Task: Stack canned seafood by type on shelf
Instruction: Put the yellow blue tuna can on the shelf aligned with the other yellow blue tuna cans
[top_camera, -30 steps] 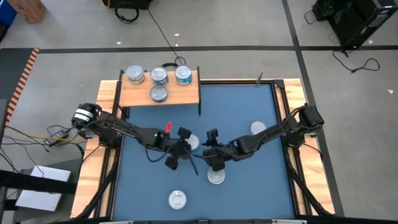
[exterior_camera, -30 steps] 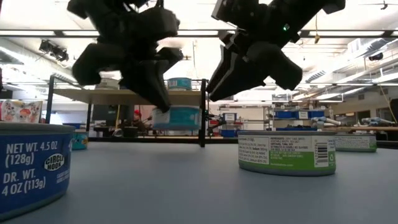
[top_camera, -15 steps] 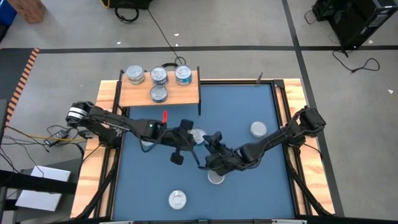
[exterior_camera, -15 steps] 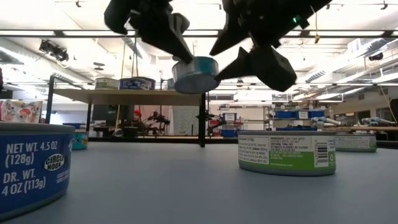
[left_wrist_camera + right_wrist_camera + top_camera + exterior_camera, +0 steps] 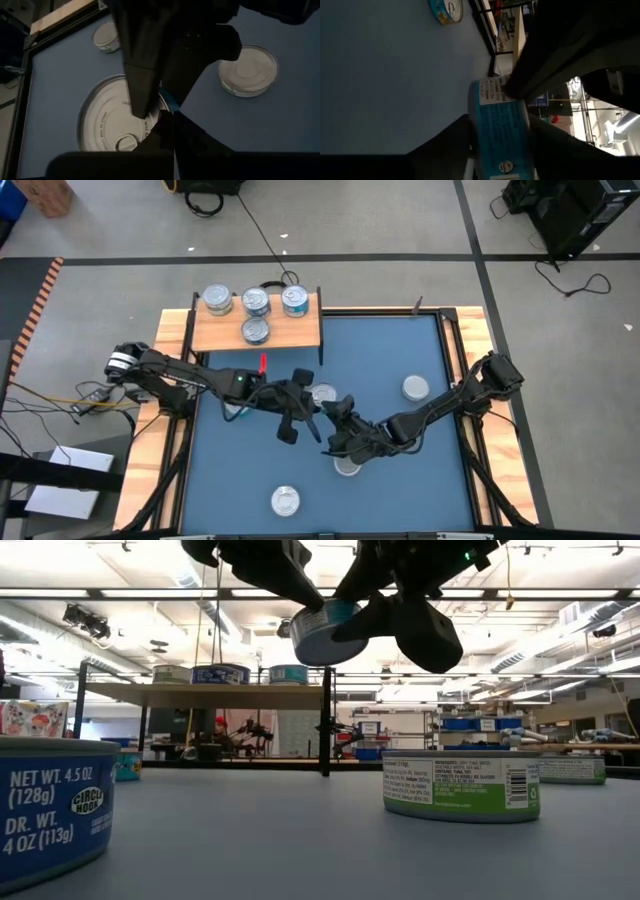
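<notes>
A blue-labelled can of seafood hangs tilted in the air above the middle of the blue table, held between both grippers. My left gripper comes from the table's left and is shut on it. My right gripper comes from the right, its fingers closed on the same can. The light wooden shelf stands at the far left corner on black legs. Several silver-lidded cans rest on their bases on top of it. My left gripper pinches the can at its edge: its fingers are shut together at the rim. It reaches in from the table's left, slanting down. The can is lifted clear and tilted. My right gripper has the can between its two fingers, one against each flat face, with the blue label wall showing between them. It comes nearly level from the table's right. The can is clear of the table.
More cans rest on the table: one at the right, one under the right arm, one near the front edge. In the low view a blue-labelled can and a green-labelled can stand close.
My left gripper has risen with the can, lifting it from near the table to well above it and tipping it. My right gripper has rolled over, moved toward the can, spread its fingers and closed them around it.
</notes>
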